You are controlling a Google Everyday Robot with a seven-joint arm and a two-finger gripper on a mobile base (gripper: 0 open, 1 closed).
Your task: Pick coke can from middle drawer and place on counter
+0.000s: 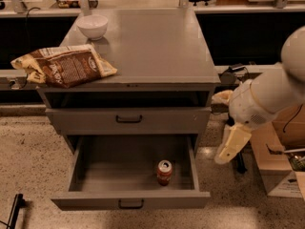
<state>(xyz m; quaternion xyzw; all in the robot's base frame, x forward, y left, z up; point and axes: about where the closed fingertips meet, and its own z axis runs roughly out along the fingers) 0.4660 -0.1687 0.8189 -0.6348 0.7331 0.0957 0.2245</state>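
The coke can (164,171) stands upright on the floor of the middle drawer (90,202), near its front right. The drawer is pulled open. The counter (152,44) is the grey top of the cabinet above it. My gripper (229,147) hangs from the white arm at the right, outside the cabinet. It is level with the open drawer and to the right of the can, apart from it and holding nothing that I can see.
A white bowl (92,26) sits at the counter's back left. A brown-and-yellow chip bag (62,66) lies over the front left edge. The upper drawer front (128,119) is closed. A cardboard box (281,166) stands on the floor at the right.
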